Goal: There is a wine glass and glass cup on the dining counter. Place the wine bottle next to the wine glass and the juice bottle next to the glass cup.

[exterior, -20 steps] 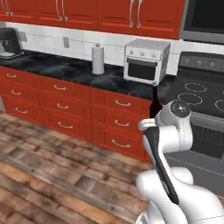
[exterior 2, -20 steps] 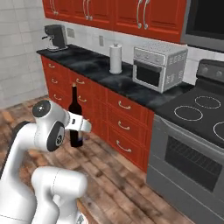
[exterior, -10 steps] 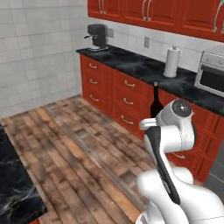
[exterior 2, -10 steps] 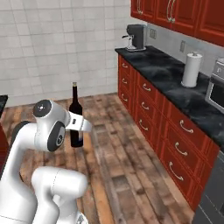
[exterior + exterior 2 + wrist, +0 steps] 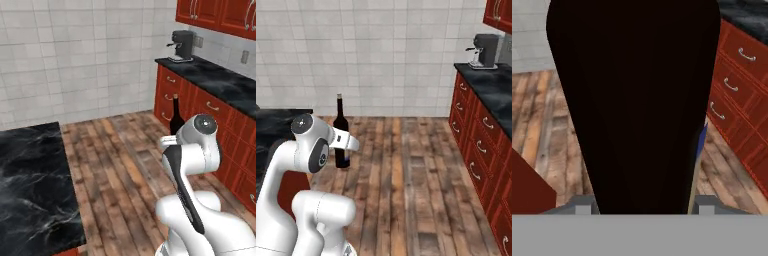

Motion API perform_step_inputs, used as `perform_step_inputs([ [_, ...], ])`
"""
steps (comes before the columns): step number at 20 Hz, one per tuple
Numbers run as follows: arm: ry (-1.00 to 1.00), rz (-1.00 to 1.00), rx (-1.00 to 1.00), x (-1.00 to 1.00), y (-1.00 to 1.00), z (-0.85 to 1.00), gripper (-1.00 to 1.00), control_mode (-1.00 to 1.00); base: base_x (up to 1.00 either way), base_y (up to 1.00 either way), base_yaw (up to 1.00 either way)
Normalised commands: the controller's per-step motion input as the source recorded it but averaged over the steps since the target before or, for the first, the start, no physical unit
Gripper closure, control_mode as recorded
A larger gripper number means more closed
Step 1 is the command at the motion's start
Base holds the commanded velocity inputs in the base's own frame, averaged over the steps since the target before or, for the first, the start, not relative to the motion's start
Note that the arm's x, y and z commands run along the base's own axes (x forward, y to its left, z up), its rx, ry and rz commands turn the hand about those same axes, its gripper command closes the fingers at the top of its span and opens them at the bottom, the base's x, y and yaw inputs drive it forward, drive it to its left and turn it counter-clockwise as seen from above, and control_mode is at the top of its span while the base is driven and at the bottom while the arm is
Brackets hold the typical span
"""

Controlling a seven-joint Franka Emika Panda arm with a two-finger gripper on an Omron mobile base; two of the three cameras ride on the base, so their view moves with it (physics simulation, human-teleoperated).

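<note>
My gripper (image 5: 344, 143) is shut on the wine bottle (image 5: 340, 125), a tall dark bottle held upright above the wooden floor. In the left base view the wine bottle (image 5: 176, 116) rises behind my arm's upper joint. In the hand view the wine bottle (image 5: 637, 100) is a black mass between the gripper (image 5: 643, 205) fingertips (image 5: 704, 204). The dining counter (image 5: 30, 185), black veined marble, lies at the lower left, and an edge of the dining counter (image 5: 278, 122) sits behind my arm. The wine glass, the glass cup and the juice bottle are out of view.
Red drawer fronts (image 5: 476, 150) under a black counter (image 5: 220, 85) run along the right. A coffee machine (image 5: 182, 45) stands at its far end, the same coffee machine (image 5: 483, 50) showing from the other side. A tiled wall (image 5: 75, 55) closes the back. Wooden floor (image 5: 406, 170) lies open between.
The base has turned, so both base views swung left: the toaster oven, paper roll and stove left the picture and the dining counter came in. The bottle stays in my gripper.
</note>
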Motion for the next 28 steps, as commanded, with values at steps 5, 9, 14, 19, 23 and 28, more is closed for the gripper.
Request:
perform_step_inputs([
  [5,0.0,0.0,0.0,0.0,0.0,0.0,1.0,1.0,0.74,-0.05,0.44],
  [9,0.0,0.0,0.0,0.0,0.0,0.0,1.0,1.0,0.72,-0.15,0.35],
  [14,0.0,0.0,0.0,0.0,0.0,0.0,1.0,1.0,0.62,-0.34,0.24],
  [19,0.0,0.0,0.0,0.0,0.0,0.0,1.0,1.0,0.59,-0.4,0.18],
  [23,0.0,0.0,0.0,0.0,0.0,0.0,1.0,1.0,0.59,-0.39,0.18],
  [28,0.0,0.0,0.0,0.0,0.0,0.0,1.0,1.0,0.59,-0.34,0.24],
])
